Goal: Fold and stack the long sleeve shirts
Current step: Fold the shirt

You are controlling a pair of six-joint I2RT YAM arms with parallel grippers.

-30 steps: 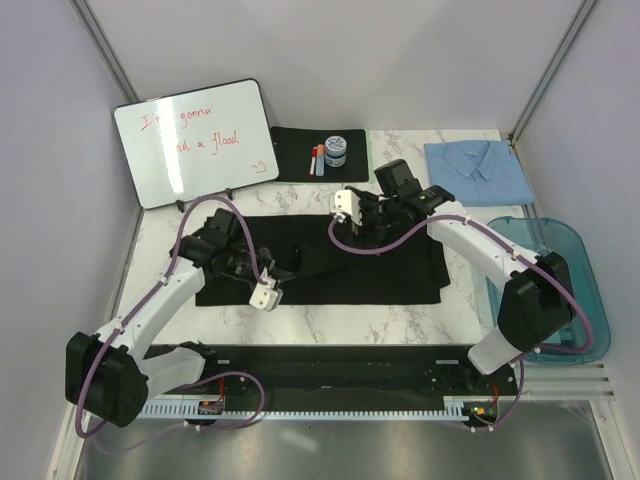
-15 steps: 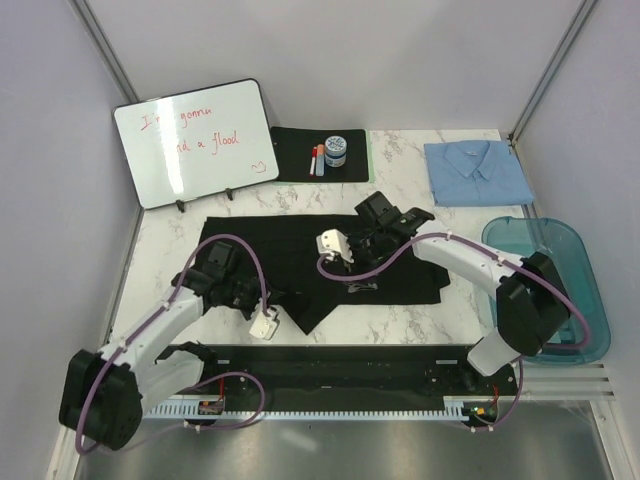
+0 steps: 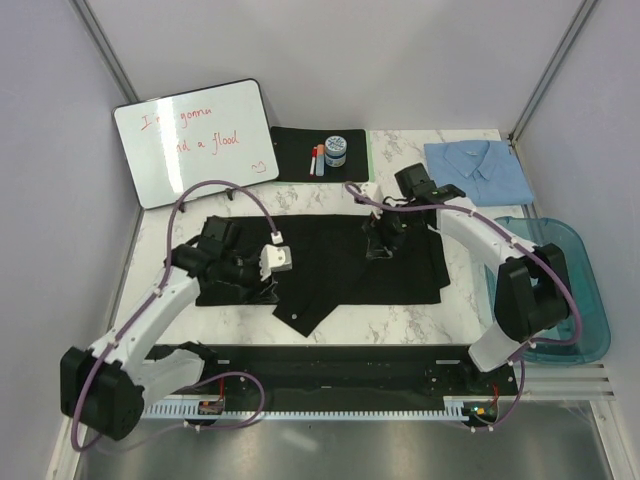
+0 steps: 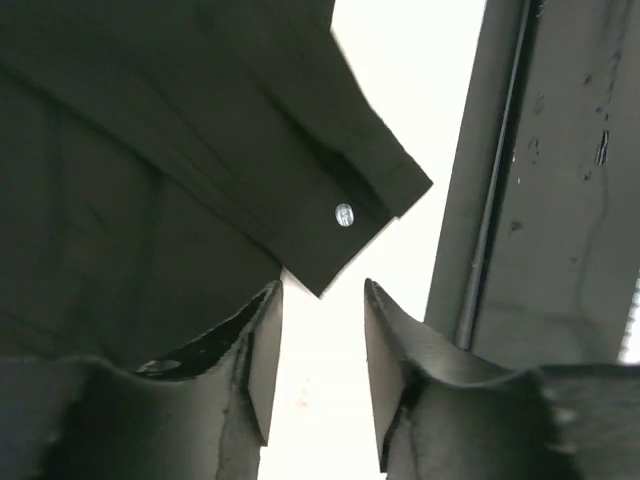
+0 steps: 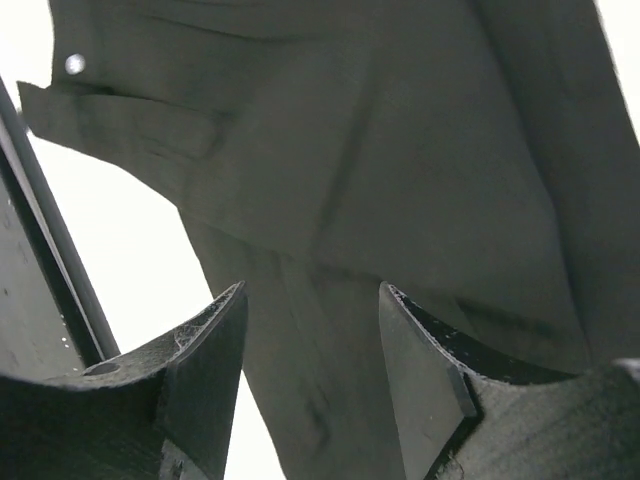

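Observation:
The black long sleeve shirt [image 3: 345,262] lies spread flat mid-table, one sleeve folded across it so its cuff [image 3: 300,318] pokes past the front hem. My left gripper [image 3: 264,288] hovers at the shirt's left part, open and holding nothing. In the left wrist view the buttoned cuff [image 4: 345,213] lies just ahead of the left gripper [image 4: 320,290]. My right gripper [image 3: 380,245] hangs over the shirt's right half, open. In the right wrist view black fabric [image 5: 380,180] and a strip of bare white table lie under the right gripper [image 5: 312,290]. The light blue shirt [image 3: 478,170] sits folded at the back right.
A whiteboard [image 3: 195,140] leans at the back left. Beside it a black mat [image 3: 295,155] carries markers [image 3: 317,160] and a small jar [image 3: 335,151]. A teal tray [image 3: 575,262] stands at the right edge. A black rail [image 3: 330,365] runs along the near edge.
My left gripper dragged the sleeve toward the front, let it go and drew back to the left. The right gripper swung right over the shirt, its jaws narrowing.

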